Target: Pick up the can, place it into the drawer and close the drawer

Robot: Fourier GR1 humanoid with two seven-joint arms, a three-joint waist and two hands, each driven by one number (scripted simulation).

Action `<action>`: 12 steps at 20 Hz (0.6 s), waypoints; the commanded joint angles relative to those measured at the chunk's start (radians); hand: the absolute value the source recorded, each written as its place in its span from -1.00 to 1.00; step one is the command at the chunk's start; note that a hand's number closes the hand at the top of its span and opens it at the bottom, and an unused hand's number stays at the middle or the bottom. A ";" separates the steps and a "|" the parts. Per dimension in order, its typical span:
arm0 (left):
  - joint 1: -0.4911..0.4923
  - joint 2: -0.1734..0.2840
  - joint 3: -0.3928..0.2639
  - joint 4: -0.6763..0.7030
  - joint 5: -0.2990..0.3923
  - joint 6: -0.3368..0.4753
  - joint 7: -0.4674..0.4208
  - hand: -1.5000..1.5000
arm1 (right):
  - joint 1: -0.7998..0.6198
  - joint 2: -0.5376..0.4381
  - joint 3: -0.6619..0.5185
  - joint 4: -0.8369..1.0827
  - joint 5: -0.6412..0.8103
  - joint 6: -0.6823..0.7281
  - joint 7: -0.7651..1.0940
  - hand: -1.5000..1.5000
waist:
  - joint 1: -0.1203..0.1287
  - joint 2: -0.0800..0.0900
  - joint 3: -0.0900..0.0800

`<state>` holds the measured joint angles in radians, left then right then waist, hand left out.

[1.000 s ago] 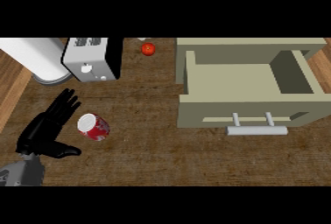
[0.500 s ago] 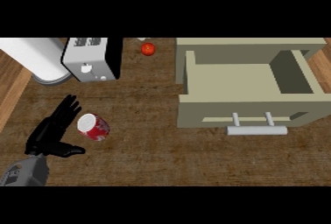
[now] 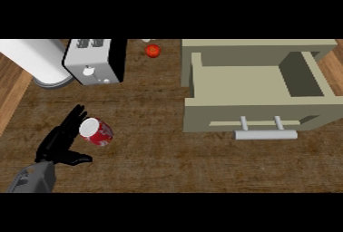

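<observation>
While I look down at the counter [image 3: 201, 167], I see the red can [image 3: 97, 132] standing upright near the left, with its pale end facing up toward me. I cannot read any words on it. My left hand [image 3: 59, 142] is right beside the can on its left. Its fingers [image 3: 72, 117] are straight and spread out, not curled round anything, and they look like they just touch the can's edge. A second ago the hand was a little higher up; now it sits lower, closer to the bottom edge. The can has not moved.

Well apart on the right, the drawer [image 3: 258, 86] is pulled open, and I can see its pale inside. Its handle [image 3: 265, 134] sticks out at the front. At the back left stand a white roll [image 3: 36, 61] and a toaster [image 3: 94, 61]. A small red thing [image 3: 153, 50] sits to the right of them. Nothing lies between the can and the drawer.
</observation>
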<state>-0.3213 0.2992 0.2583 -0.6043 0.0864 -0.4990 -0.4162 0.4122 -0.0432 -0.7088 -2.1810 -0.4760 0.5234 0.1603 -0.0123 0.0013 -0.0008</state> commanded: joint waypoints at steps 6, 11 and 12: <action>-0.129 0.007 0.006 0.301 -0.053 -0.036 -0.178 -1.00 | 0.026 0.042 0.020 -0.041 0.020 0.021 -0.005 -1.00 | -0.008 0.004 -0.001; -0.169 -0.027 0.021 0.310 -0.024 -0.001 -0.122 -1.00 | 0.072 0.042 -0.033 -0.057 -0.055 0.058 0.007 -1.00 | -0.006 0.001 0.000; -0.174 -0.026 0.032 0.327 -0.009 -0.024 -0.120 -1.00 | -0.007 0.041 -0.017 -0.032 -0.009 0.025 0.031 -1.00 | -0.002 0.002 0.000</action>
<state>-0.4609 0.2831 0.2751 -0.3202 0.0581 -0.5111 -0.5459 0.4308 -0.0171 -0.7320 -2.2107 -0.5050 0.5562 0.1818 -0.0168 0.0029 -0.0013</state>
